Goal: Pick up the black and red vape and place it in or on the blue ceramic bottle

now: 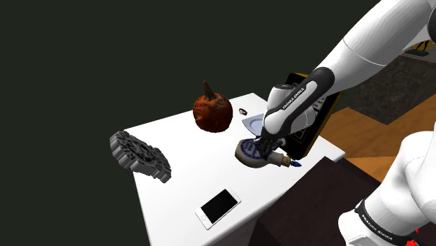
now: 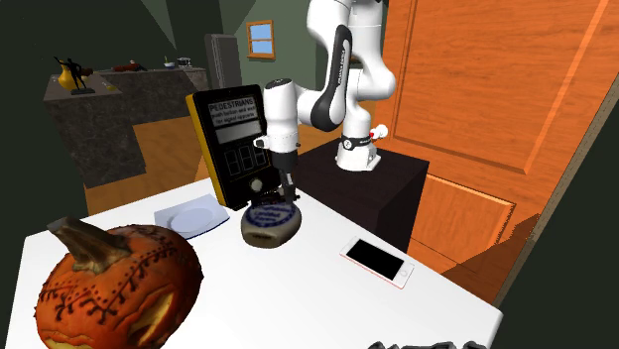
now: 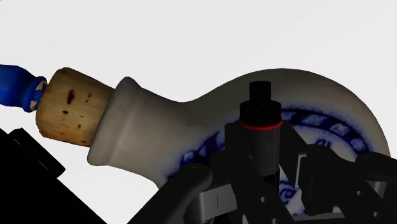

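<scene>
Peering along the end effector [image 3: 261,165], the wrist view gave the close detail. Its black fingers were closed on the vape [image 3: 259,121], a black cylinder with a narrower cap and one thin red ring. The vape was held roughly level just over the body of the bottle [image 3: 331,102]; whether the two touched could not be told.

The bottle lay on its side. It had a rounded, glazed off-white body with a blue pattern and a thick neck plugged by a speckled cork [image 3: 73,105]. A blue knob [image 3: 13,86] stuck out beyond the cork.

The shoulder view gave the layout instead. The end effector [image 1: 269,147] hung over the bottle [image 1: 250,155] near the right edge of the white bench [image 1: 182,175]. A plate [image 1: 253,124] lay just beyond it. A dark orange pumpkin [image 1: 212,112] with a stem sat farther off, and a black toothed block [image 1: 140,155] lay at that view's left. A white-rimmed phone [image 1: 218,207] with a black screen lay flat on the near side.

The second exterior view showed the carved, stitched face of the pumpkin [image 2: 109,288]. It also showed a black box [image 2: 233,144] with a yellow side and a white label, standing behind the bottle [image 2: 270,223].
</scene>
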### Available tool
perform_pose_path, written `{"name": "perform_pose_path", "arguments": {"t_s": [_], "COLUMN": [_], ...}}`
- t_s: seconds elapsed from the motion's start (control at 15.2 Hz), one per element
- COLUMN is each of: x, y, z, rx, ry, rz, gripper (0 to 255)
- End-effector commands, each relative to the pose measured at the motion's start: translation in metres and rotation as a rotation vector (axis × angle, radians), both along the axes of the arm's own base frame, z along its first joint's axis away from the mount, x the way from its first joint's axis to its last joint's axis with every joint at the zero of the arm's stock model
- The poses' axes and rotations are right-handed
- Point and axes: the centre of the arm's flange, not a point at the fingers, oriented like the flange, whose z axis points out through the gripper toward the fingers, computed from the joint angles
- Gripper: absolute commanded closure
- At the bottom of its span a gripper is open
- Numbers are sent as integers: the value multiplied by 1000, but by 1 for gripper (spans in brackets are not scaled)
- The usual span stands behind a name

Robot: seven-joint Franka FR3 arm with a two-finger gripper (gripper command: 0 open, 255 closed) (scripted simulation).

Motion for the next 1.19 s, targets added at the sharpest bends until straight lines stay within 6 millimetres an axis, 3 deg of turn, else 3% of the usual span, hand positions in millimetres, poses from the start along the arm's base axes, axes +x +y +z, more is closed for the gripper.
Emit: {"name": "perform_pose_path", "arguments": {"t_s": [0.0,0.07,0.4,0.66,1.12], "x": [0,0,0,0,0], "y": [0,0,0,-2,-2], "z": [0,0,0,50,50], "rx": [0,0,0,0,0], "ry": [0,0,0,0,0], "rz": [0,0,0,0,0], "gripper": [255,0,0,0,0]}}
